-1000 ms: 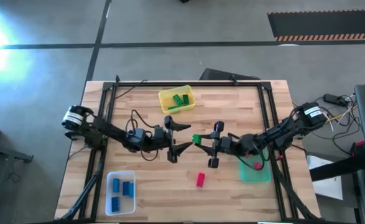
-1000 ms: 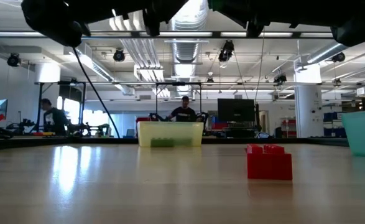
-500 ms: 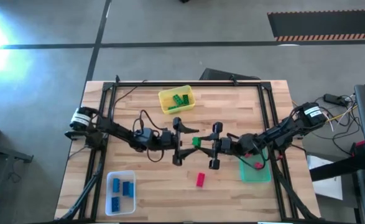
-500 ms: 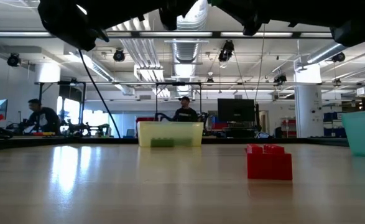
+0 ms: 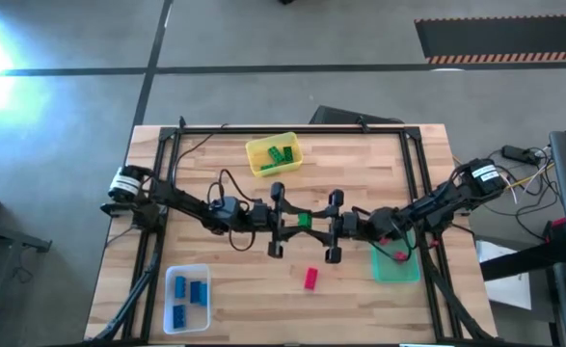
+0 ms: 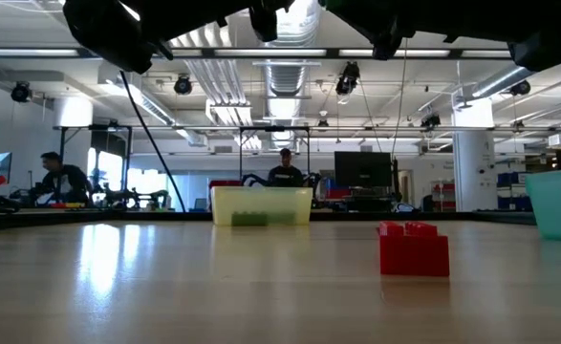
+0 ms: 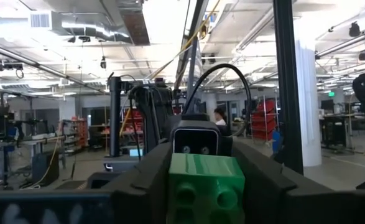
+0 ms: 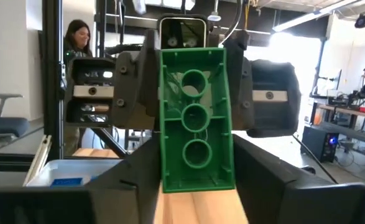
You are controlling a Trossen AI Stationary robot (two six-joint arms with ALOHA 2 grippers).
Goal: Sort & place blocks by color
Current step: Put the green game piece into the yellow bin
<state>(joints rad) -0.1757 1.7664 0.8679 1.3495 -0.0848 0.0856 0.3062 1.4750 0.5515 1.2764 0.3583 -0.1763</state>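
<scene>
A green block (image 5: 304, 221) is held above the middle of the worktop (image 5: 360, 164), between the left claw (image 5: 279, 221) and the right claw (image 5: 332, 226), which meet tip to tip. In both wrist views the block is seen clamped between dark fingers, so each claw is closed on it; its hollow underside faces the right wrist camera. A red block (image 5: 310, 278) lies on the worktop nearer than the claws, apart from them. More green blocks (image 5: 279, 155) are kept in the yellow bin (image 5: 256, 148) at the far side. Blue blocks (image 5: 188, 292) are gathered in the clear bin (image 5: 170, 275) at the near left. Red blocks are seen in the green bin (image 5: 395, 276) at the near right, partly under the right arm.
</scene>
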